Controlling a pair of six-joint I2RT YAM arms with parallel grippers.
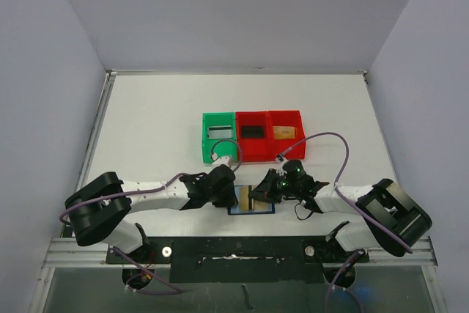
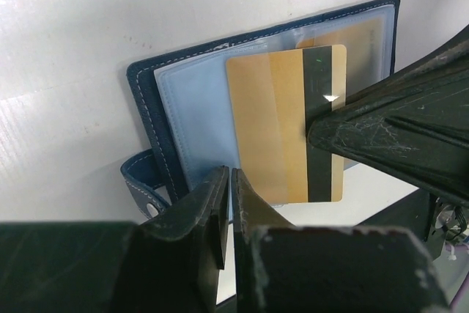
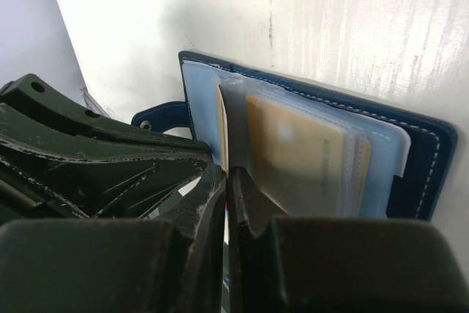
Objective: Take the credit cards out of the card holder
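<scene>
If you pull now w/ R gripper (image 3: 226, 170) clamped on card (image 2: 271, 122), holder (image 2: 143, 93) just ahead of shut L gripper (image 2: 229, 174) may drag along.

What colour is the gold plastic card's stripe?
Black stripe; left wrist view shows it best.

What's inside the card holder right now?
The card holder lies open. A gold striped card lies over its clear pockets, pinched by the right gripper. Another gold card shows inside a pocket. Anything under those is covered.

On card holder (image 1: 251, 200), one card (image 2: 282, 126); bins (image 1: 253, 135) behind
</scene>
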